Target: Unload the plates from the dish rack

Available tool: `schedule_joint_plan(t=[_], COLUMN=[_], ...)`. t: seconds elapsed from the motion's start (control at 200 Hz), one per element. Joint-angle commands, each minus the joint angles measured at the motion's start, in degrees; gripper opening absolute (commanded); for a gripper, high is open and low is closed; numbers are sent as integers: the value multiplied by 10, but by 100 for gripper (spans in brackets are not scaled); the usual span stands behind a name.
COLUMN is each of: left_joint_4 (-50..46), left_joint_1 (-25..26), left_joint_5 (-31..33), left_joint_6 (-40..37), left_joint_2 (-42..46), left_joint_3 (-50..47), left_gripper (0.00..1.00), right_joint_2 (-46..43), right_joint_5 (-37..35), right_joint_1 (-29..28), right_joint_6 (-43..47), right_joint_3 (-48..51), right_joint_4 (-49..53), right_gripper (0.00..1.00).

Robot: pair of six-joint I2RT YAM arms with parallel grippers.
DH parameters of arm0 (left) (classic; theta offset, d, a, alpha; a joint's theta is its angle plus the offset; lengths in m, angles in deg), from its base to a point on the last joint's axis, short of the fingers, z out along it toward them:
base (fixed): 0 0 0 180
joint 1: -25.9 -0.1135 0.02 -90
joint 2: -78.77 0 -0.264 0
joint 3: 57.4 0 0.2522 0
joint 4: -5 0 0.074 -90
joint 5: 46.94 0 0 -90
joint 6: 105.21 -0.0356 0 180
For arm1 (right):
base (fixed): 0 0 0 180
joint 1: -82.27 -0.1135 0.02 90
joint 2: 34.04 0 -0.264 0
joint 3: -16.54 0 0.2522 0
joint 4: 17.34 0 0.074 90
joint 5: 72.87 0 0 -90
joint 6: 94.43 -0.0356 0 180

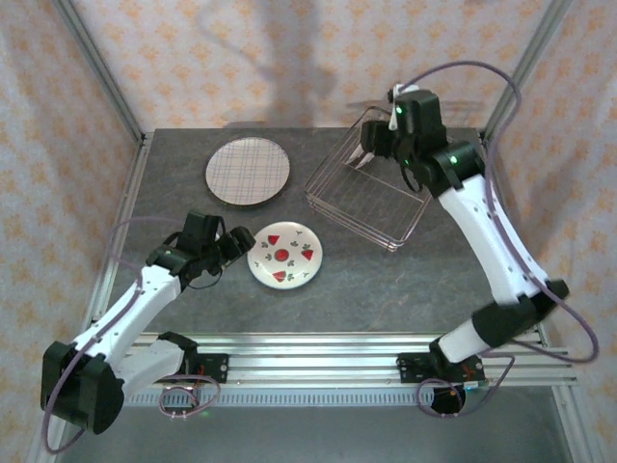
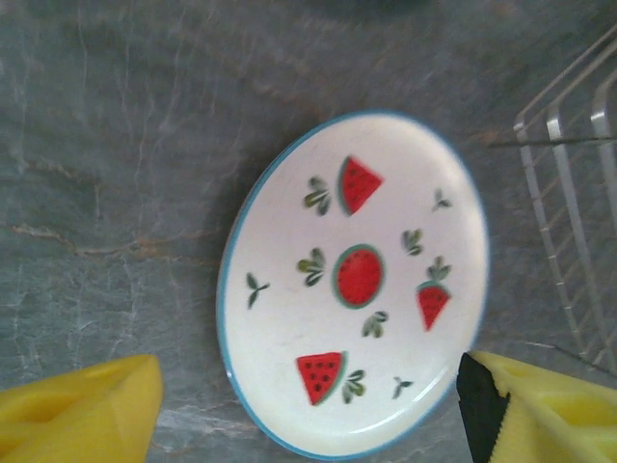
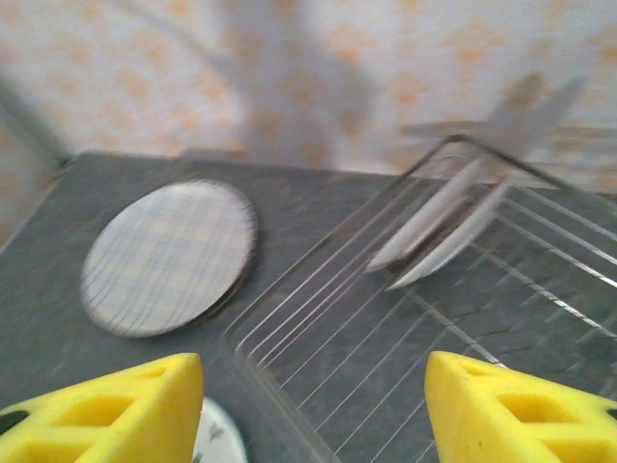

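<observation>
A: Where are the plates?
B: The plaid plate point(image 1: 248, 171) and the watermelon plate point(image 1: 285, 256) lie flat on the table, left of the dish rack point(image 1: 371, 207). Two plates point(image 3: 434, 231) lean inside it.
A: And the grippers?
B: The left gripper point(image 1: 234, 247) is spread wide at the watermelon plate's edge, holding nothing. The right gripper point(image 3: 313, 362) is wide open and empty, at the rack.

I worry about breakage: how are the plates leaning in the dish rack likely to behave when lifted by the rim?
The plates look like hard, smooth ceramic, so they are probably stiff but slippery in a grip. They lean close together, so pulling one may knock the other. The dish rack is thin wire and likely light, so it might shift.
</observation>
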Motion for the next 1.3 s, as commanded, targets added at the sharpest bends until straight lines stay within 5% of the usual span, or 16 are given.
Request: schedule_joint_plan(t=[0.0, 0.23, 0.671, 1.296], left_joint_4=[-60, 0, 168, 161], left_joint_1=[-2, 12, 94, 145], left_joint_5=[34, 1, -54, -31], left_joint_6=[-24, -45, -110, -144], left_joint_2=[14, -9, -45, -45], left_joint_3=[71, 213, 373, 396], left_gripper=[81, 82, 84, 84], right_joint_2=[77, 222, 381, 448], right_joint_5=[-97, -53, 19, 59], right_joint_1=[31, 83, 120, 138], right_joint_6=[-114, -179, -203, -184], right_joint_3=[-83, -223, -329, -351], right_joint_4=[123, 180, 175, 123], right_gripper=[60, 55, 48, 39])
